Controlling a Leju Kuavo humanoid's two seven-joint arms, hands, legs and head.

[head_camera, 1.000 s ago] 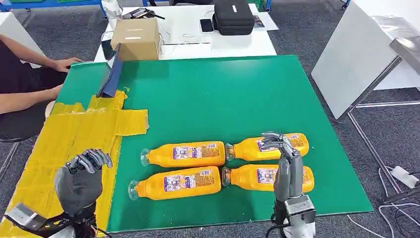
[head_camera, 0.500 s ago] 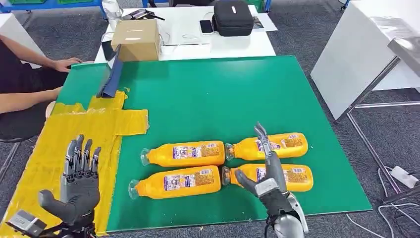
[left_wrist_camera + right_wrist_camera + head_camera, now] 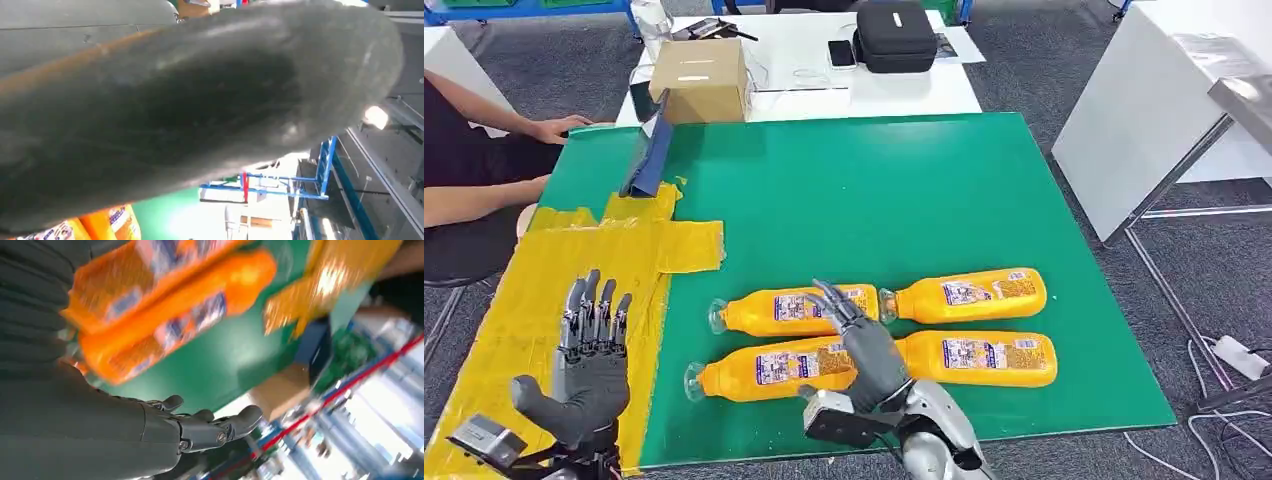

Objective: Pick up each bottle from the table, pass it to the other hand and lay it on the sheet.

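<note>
The right hand (image 3: 864, 345) hangs over the middle of the bottle group with fingers spread and nothing in its grasp, above the gap between the near-left bottle (image 3: 774, 368) and the near-right bottle (image 3: 979, 358); whether it touches either cannot be told. The left hand (image 3: 589, 365) is raised over the yellow sheet (image 3: 544, 290) at the near left, palm up, fingers straight and apart, holding nothing.

All four bottles lie on their sides on the green mat (image 3: 854, 190), in two rows of two, well apart from the sheet. The far-left bottle (image 3: 789, 310) and far-right bottle (image 3: 969, 294) lie just beyond the near pair. Each is orange with a printed label and a clear cap pointing left.

The yellow sheet covers the mat's left edge and is patched from several taped pieces. At its far end a dark blue tablet (image 3: 648, 155) stands propped. To the left, a person's arm (image 3: 484, 195) rests at the mat's edge. Beyond the mat a white table (image 3: 824, 90) carries a cardboard box (image 3: 699, 78), a phone (image 3: 841, 52) and a black case (image 3: 895, 34). Grey carpet (image 3: 1064, 60) surrounds everything, with a tilted white panel (image 3: 1144, 110) at the right.
</note>
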